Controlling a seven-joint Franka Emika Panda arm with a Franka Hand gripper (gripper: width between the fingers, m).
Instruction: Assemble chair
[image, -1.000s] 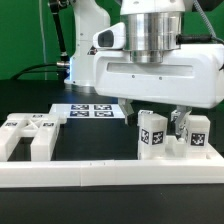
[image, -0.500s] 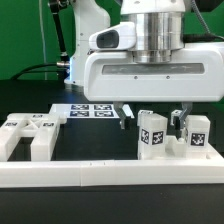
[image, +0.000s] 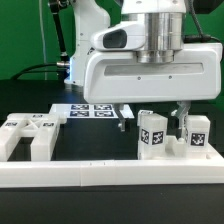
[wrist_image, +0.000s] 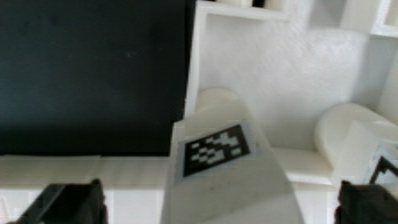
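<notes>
Running along the near edge of the black counter (image: 25, 95), the long white border rail (image: 110, 175) filled the front of the exterior view from side to side. Just behind the rail, toward the exterior view's left, lay a low cluster of chair parts (image: 30, 135), blocky white pieces with square tags facing up. Also just behind the rail, toward the exterior view's right, two more pieces of the chair stood upright, each showing a black-and-white tag: the first tagged block (image: 152, 135) and, beside it, the second tagged block (image: 197, 132).

Over these two blocks hung the hand (image: 152, 121), its jaws spread wide and pinching nothing. One finger hung clear of the first tagged block on the side toward the cluster; the other came down between the two blocks. Whether that finger touched either block could not be told. The wrist view showed a tagged white block (wrist_image: 217, 150) beneath the hand, with one dark fingertip (wrist_image: 63, 205) off to its side and bare counter beyond.

Farther back from the rail, the marker board (image: 88, 110) lay flat on the counter. Farthest from the rail rose the arm's white base (image: 88, 30).
</notes>
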